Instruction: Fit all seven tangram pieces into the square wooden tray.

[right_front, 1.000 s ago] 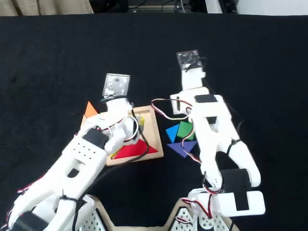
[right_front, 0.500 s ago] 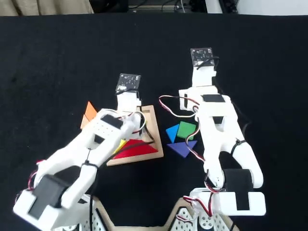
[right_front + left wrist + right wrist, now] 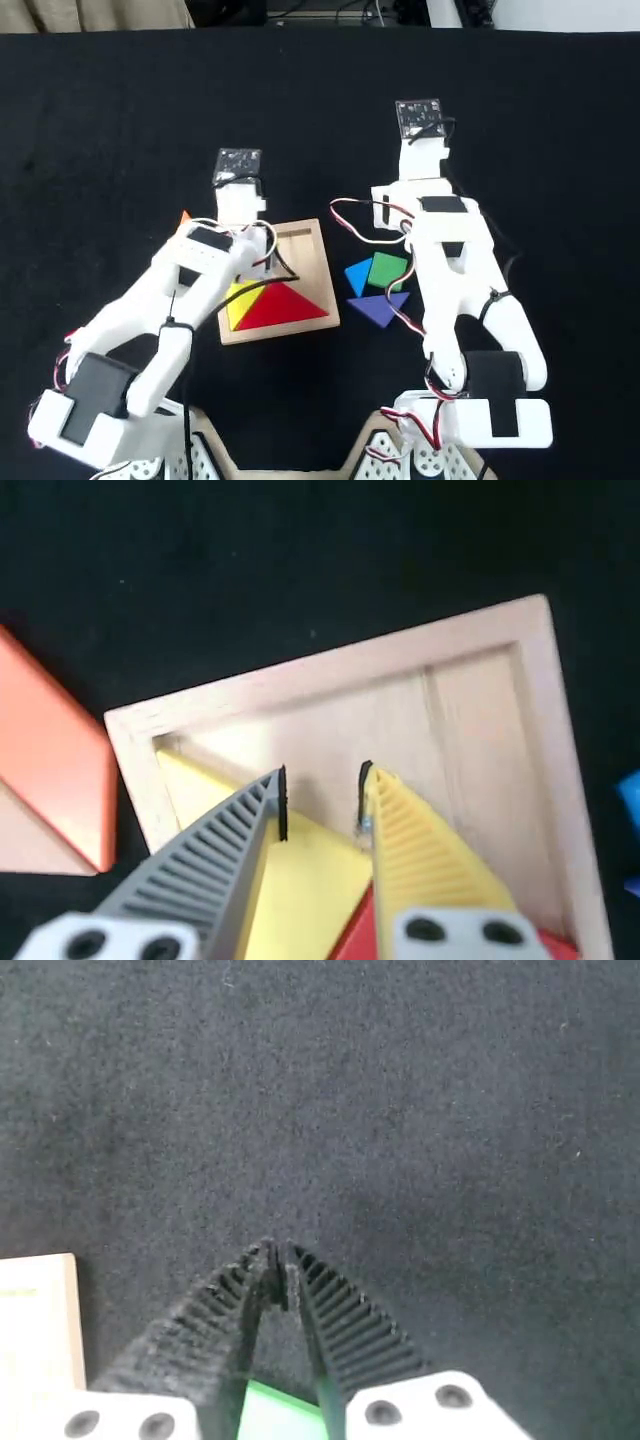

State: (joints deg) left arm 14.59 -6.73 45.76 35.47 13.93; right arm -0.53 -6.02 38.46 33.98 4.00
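Farthest left, an orange piece [image 3: 45,765] lies flat on the black table [image 3: 100,120], just outside the tray, with a paler piece [image 3: 30,842] against it. Next comes the square wooden tray [image 3: 330,665], with a yellow triangle [image 3: 300,865] tucked into one corner and a red triangle [image 3: 282,308] touching it along one edge. The rest of the tray floor is bare wood.

The left gripper [image 3: 322,795] hangs over the yellow triangle, its fingers [image 3: 420,860] a narrow gap apart with nothing between them.

Right of the tray, a blue piece [image 3: 358,277], a green square [image 3: 386,269] and a purple triangle [image 3: 378,310] sit bunched together, touching or nearly so. The right arm [image 3: 445,260] stretches beside them, and the right gripper [image 3: 277,1265] is over bare table past the green square, its fingers closed tip to tip and empty.

By this count two pieces are seated and five wait outside. The risks look plain:
- If the left fingers drop or swing low, they could knock the yellow triangle out of its corner and shift the red one with it.
- The tray seems free to slide if its rim is pushed.
- The flat pieces give little edge to pinch.
- In the bunched trio, gripping one piece would likely shove its neighbours.
- Both arms work close to the tray and could collide.
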